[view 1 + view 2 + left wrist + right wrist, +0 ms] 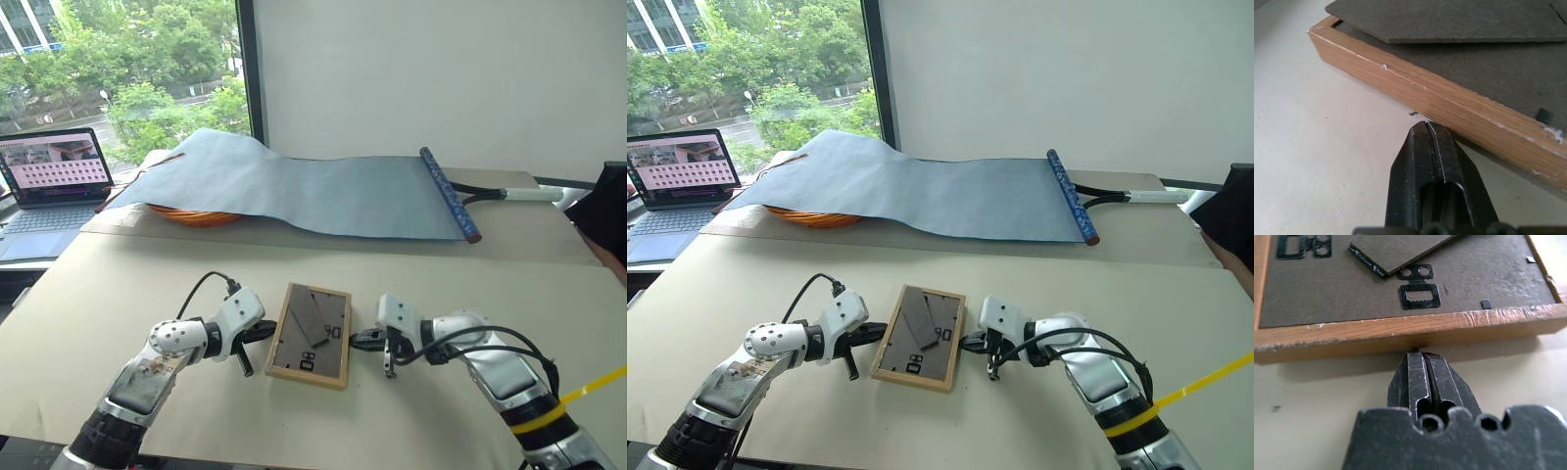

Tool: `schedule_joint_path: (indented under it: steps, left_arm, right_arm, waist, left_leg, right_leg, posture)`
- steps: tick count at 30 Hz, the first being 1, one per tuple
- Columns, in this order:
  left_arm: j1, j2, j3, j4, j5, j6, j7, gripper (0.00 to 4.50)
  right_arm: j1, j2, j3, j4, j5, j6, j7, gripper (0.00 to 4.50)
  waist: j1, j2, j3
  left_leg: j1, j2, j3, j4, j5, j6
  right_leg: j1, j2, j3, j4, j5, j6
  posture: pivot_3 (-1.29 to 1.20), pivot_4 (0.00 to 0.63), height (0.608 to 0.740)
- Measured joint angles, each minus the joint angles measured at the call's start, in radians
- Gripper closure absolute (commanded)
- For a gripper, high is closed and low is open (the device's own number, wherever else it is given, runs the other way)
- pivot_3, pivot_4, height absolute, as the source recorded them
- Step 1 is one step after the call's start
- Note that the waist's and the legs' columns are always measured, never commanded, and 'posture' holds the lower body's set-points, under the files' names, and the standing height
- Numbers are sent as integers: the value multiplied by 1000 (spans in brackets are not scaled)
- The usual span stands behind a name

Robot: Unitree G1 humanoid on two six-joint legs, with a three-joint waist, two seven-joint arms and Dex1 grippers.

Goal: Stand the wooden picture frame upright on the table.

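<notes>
Left eye view shows the frame (311, 335) lying flat on the surface (118, 294), back side up, between my two claws. So the job is not done yet. The frame has to end up standing, and right now no edge of it is off the surface.

My left claw (263, 335) is squeezed shut with nothing in it. Its tip sits right at the frame's left wooden side, touching or nearly so (I cannot tell which). My right claw (359, 340) is shut too and holds nothing, and its tip is up against the right wooden side.

The frame's long way runs away from me, toward the blue-grey cloth (313, 191), tilted a little to the right at the far end. The grey stand flap (310, 315) on its back looks lifted a bit at one edge.

What is left, I think: tip the frame up, pull the flap out and set it standing.
</notes>
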Motion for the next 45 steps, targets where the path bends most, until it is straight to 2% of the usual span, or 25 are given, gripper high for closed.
schedule_joint_path:
  steps: [5, 11, 15, 17, 18, 21, 24, 27, 28, 29, 30, 31, 33, 39, 45]
  left_arm:
    - [41, 37, 5, -53, -14, 21, -33, 4500]
    - [126, 126, 52, -111, -84, 55, -97, 4500]
    - [123, 137, 78, -101, -109, 72, -104, 4500]
    - [107, 102, 153, -60, -196, 187, -82, 4500]
    - [90, 76, 231, -20, -254, 281, -45, 4500]
    - [15, 44, 444, 22, -391, 581, 76, 3801]
    - [-87, 60, 617, 64, -619, 938, 50, 2691]
    - [-85, 100, 627, 107, -775, 1100, 52, 1509]
    - [-67, 126, 602, 125, -821, 1119, 59, 1037]
    - [-53, 148, 573, 135, -859, 1126, 65, 810]
    - [-40, 177, 514, 159, -931, 1131, 89, 349]
    - [-35, 181, 486, 163, -961, 1133, 110, 70]
    - [-26, 151, 424, 165, -1032, 1130, 181, 17]
    - [-40, 13, 380, 162, -1198, 1120, 403, 17]
    - [-69, -111, 352, 202, -1306, 1123, 580, 17]
  right_arm:
    - [39, -15, -1, -80, 8, 68, -24, 4448]
    - [9, -32, -12, -23, 5, 55, -39, 4448]
    - [5, -59, -27, -13, 7, 54, -38, 4448]
    - [7, -77, -34, -14, 11, 54, -26, 4448]
    - [12, -94, -46, -14, 20, 54, -18, 4448]
    - [23, -143, -98, -14, 49, 54, 9, 4500]
    - [22, -159, -127, -14, 72, 48, 32, 4500]
    - [26, -160, -127, -14, 85, 40, 57, 4500]
    - [28, -160, -127, -14, 86, 37, 63, 4500]
    - [31, -161, -127, -13, 86, 34, 65, 4500]
    - [32, -159, -122, -12, 85, 29, 65, 4500]
    - [32, -153, -120, -11, 85, 27, 65, 4500]
    - [33, -136, -104, -11, 84, 24, 63, 4500]
    - [53, -88, -57, -12, 82, 17, 56, 4500]
    - [55, -53, -28, -18, 70, 17, 36, 4500]
  waist:
    - [-5, 0, -1]
    - [-19, 0, -2]
    - [-26, 1, -3]
    - [-29, 1, -2]
    - [-28, 0, -2]
    - [-28, -3, 0]
    - [-28, -3, 0]
    - [-30, -3, 0]
    - [-32, -3, 0]
    - [-34, -3, 0]
    - [-35, -3, 0]
    - [-35, -3, 0]
    - [-34, -3, 0]
    - [-14, -2, -1]
    - [-11, 0, -4]
  left_leg:
    - [1, 0, 0, 1, 0, 0]
    - [2, 0, 0, 1, 0, 0]
    - [2, 0, 0, 0, 0, 0]
    - [3, 0, 0, 0, 0, 1]
    - [2, 0, 0, 0, 1, 2]
    - [1, 0, -1, 1, 1, 2]
    - [1, 0, -1, 1, 1, 2]
    - [1, 0, -1, -1, 1, 2]
    - [1, 0, -2, -1, 1, 2]
    - [1, 0, -2, -1, 1, 2]
    - [1, 0, -2, -1, 1, 2]
    - [1, 0, -2, -1, 1, 2]
    - [1, 0, -2, 0, 1, 2]
    - [1, -2, -2, 1, 1, 2]
    - [2, -3, -3, 3, 1, 2]
  right_leg:
    - [0, 0, 0, 0, 0, 0]
    - [1, 0, 0, 0, 0, 0]
    - [1, 0, 0, 0, 0, 0]
    - [0, 0, 0, 2, -1, 1]
    - [-1, 0, 0, 3, -2, 2]
    - [0, 0, 0, 3, -4, 6]
    - [0, 0, -1, 3, -4, 6]
    - [-1, 0, -1, 3, -4, 6]
    - [-1, 0, -1, 3, -4, 5]
    - [-1, 0, -1, 3, -3, 2]
    - [-1, 0, -1, 3, -1, -1]
    - [-1, 0, -1, 3, -1, -1]
    - [-1, 0, -1, 3, -1, -1]
    - [1, -2, -2, 2, 0, 0]
    - [2, -3, -2, 2, 0, 1]
  posture:
    - [0, 150, 694]
    - [0, 150, 694]
    - [0, 150, 694]
    - [0, 150, 694]
    - [0, 150, 694]
    - [0, 150, 694]
    - [0, 150, 694]
    - [0, 150, 694]
    - [0, 150, 694]
    - [0, 150, 694]
    - [0, 150, 694]
    - [0, 150, 694]
    - [0, 150, 694]
    - [0, 150, 694]
    - [0, 150, 694]
